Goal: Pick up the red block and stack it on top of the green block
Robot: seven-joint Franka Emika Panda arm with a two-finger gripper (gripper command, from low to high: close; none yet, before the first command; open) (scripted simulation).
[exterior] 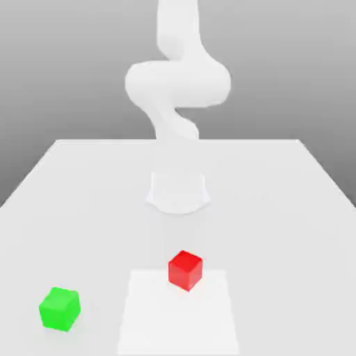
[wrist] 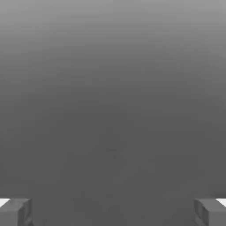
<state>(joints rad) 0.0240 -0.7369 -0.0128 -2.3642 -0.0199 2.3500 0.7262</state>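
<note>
Nothing is grasped yet: the claw point(wrist: 113, 212) gapes wide. Red block point(exterior: 185, 270) sits on the table point(exterior: 278, 208), green block point(exterior: 60, 308) to its left, nearer. Next, descend over red.

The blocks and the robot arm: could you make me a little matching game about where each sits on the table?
Things:
1. red block
2. green block
3. arm base

Places:
A. toward the exterior view's left, near the front edge
B. at the middle of the table, behind both blocks
C. on the paler square patch

Pairs: 1-C, 2-A, 3-B
</note>
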